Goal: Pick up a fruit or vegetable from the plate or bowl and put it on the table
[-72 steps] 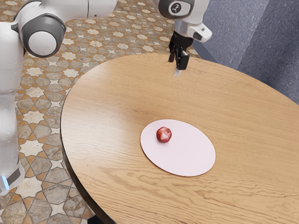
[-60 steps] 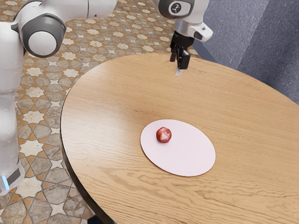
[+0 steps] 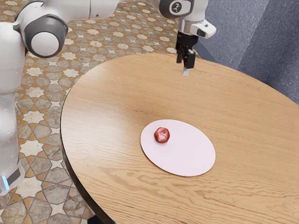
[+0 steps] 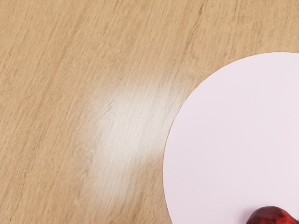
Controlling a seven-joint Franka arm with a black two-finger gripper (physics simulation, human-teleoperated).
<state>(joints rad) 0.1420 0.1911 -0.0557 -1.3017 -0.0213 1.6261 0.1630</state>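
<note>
The round desk [image 3: 107, 100] has warm wood grain and a dark edge, with pale glare beside the plate [image 3: 187, 151]. Star-patterned tile floor [image 3: 35, 165] lies below, speckled blue-grey surfaces [image 3: 261, 37] beyond. The red fruit [image 3: 161, 135] sits on the plate, towards the exterior view's left. The claw [image 3: 185, 70] hangs well apart from it; whether wide or narrow, one cannot tell.

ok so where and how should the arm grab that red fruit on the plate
I'd take the red fruit by two opposite sides at its widest part, coming straight down from above. It looks roughly round, so no one side clearly stands out, and the plate looks flat, with nothing else on it to block the sides. Centering would matter, since a round fruit may roll.
</note>
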